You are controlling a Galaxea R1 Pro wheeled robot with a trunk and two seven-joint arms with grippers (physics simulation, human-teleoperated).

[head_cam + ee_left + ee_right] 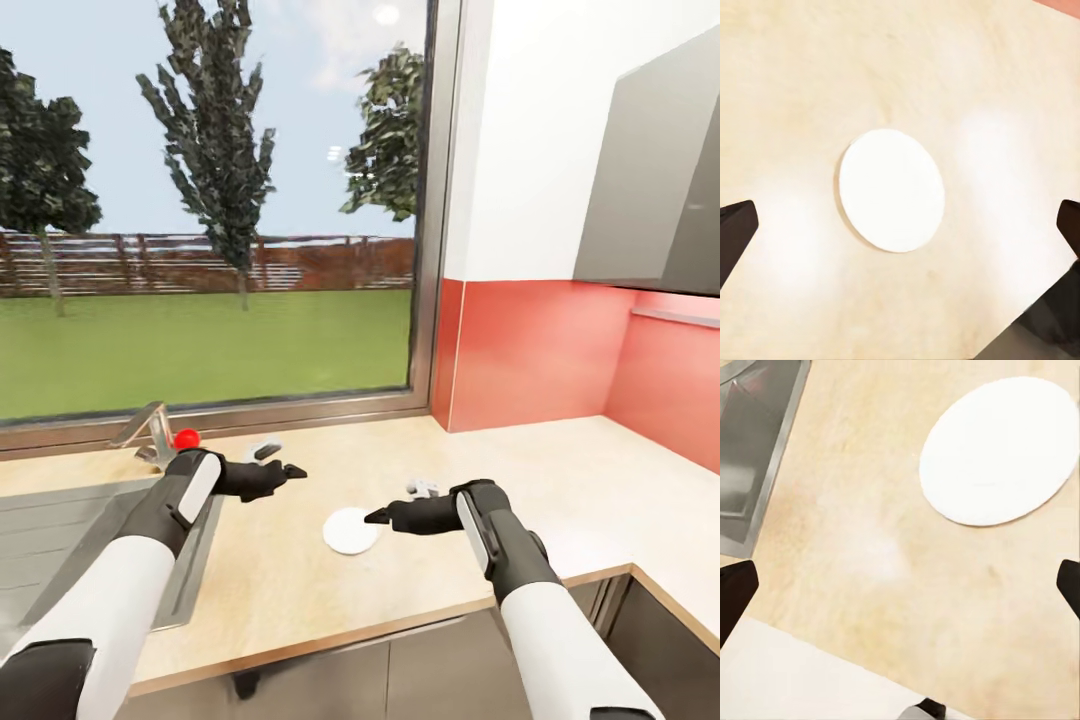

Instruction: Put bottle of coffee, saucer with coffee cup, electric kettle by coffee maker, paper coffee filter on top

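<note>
— Saucer (350, 530) lies flat on the light-wood tabletop (560, 480), right of the steel sink (60, 530), with nothing on it.

— And the pincers?

— Right pincer (378, 517) hovers at the saucer's right edge; left pincer (285, 462) hangs near the sink's corner, apart from the plate. In both wrist views the dark fingertips (735, 229) sit far apart at the frame edges, so both are spread wide, holding nothing.

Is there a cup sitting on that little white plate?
No, the saucer lies bare on the countertop, with nothing on it.
</note>
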